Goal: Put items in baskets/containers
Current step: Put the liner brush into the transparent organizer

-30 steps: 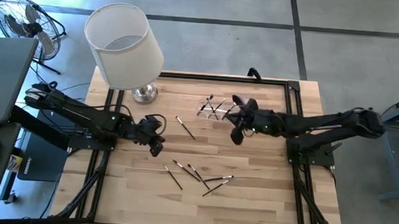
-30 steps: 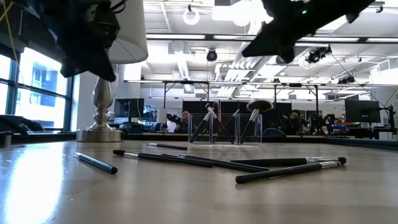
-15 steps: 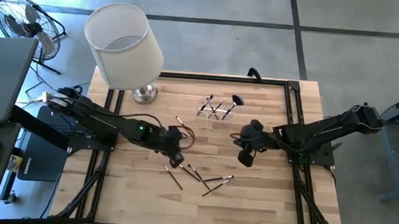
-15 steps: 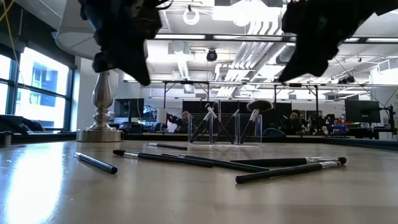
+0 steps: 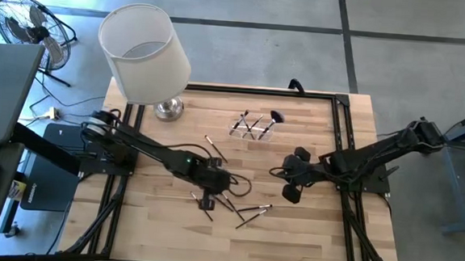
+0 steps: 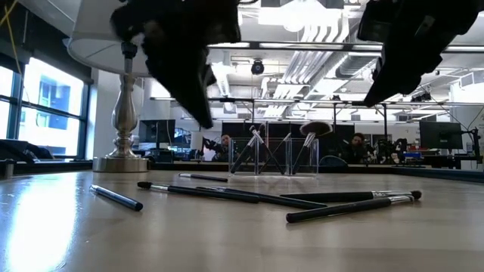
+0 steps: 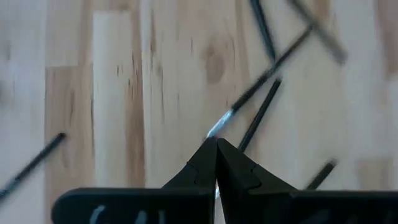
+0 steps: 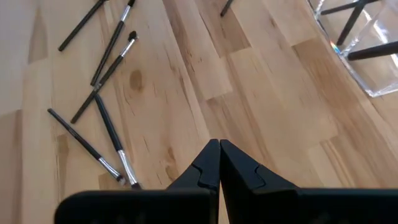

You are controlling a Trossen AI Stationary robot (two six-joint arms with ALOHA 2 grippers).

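Left gripper (image 5: 207,200), fingers pressed together, I hold above the loose brushes (image 5: 230,203) scattered mid-table; right gripper (image 5: 291,191), likewise closed and empty, hangs beside them, near the clear holder (image 5: 252,127) with its brushes

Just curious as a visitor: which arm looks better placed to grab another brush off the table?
The left. Its tool, closed and empty, hovers right over the loose brushes; the right tool sits off to their side.

Both arms reach inward, left gripper (image 5: 207,200) and right gripper (image 5: 291,191) fingers pressed together.
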